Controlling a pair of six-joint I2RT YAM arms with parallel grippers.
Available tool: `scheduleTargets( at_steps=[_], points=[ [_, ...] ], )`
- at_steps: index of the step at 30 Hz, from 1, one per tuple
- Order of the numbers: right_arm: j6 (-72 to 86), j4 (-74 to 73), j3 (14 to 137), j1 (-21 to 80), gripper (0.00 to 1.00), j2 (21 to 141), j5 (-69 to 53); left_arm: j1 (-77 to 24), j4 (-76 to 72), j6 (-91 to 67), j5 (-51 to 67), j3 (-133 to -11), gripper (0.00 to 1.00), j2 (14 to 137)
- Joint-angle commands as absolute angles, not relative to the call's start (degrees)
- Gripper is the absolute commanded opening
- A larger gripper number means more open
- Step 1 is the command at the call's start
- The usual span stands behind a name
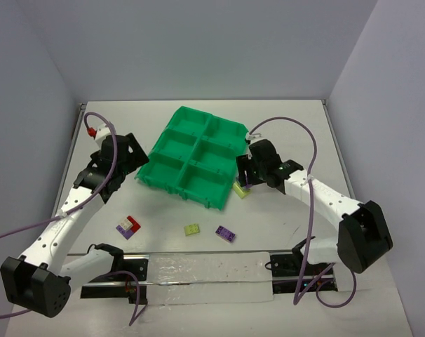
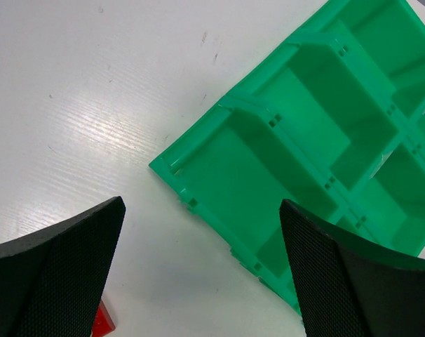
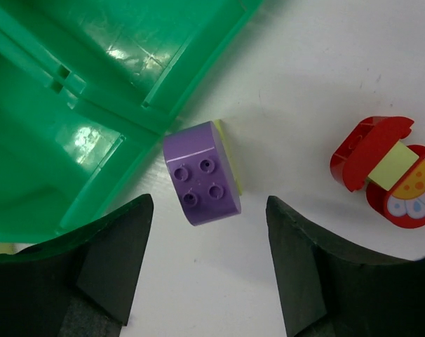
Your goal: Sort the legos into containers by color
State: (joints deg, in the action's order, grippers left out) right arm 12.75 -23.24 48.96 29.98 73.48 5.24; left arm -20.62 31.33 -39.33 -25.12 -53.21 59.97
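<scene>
Right hand point(image 3: 209, 246) hangs spread over the purple brick point(image 3: 202, 184), which sits atop a yellow brick point(image 3: 230, 151) just beside the tray's point(image 3: 163, 91) 4 o'clock corner on the counter point(image 3: 325, 70). Descend straight and pinch the purple sides only, clear of the wall, since the yellow may lift too. Left hand point(image 2: 202, 281) is open, empty.

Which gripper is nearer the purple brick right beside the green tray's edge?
Right. The right gripper hangs directly over the purple brick, with an open finger on either side of it. The left gripper is beyond the green tray, off its opposite side.
</scene>
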Motion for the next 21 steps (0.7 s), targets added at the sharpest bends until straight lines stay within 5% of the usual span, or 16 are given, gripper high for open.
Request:
scheduleTargets(
  at_steps=[1, 21],
  points=[
    [11.09, -21.43, 53.06, 30.23, 0.70, 77.22, 6.05, -20.65, 31.57, -37.74, -25.18, -55.46, 0.99, 58.16],
    [9.35, -19.92, 52.32, 31.11, 0.52, 83.38, 5.66, -20.65, 33.43, -36.36, -25.58, -56.75, 0.99, 58.03]
  ],
)
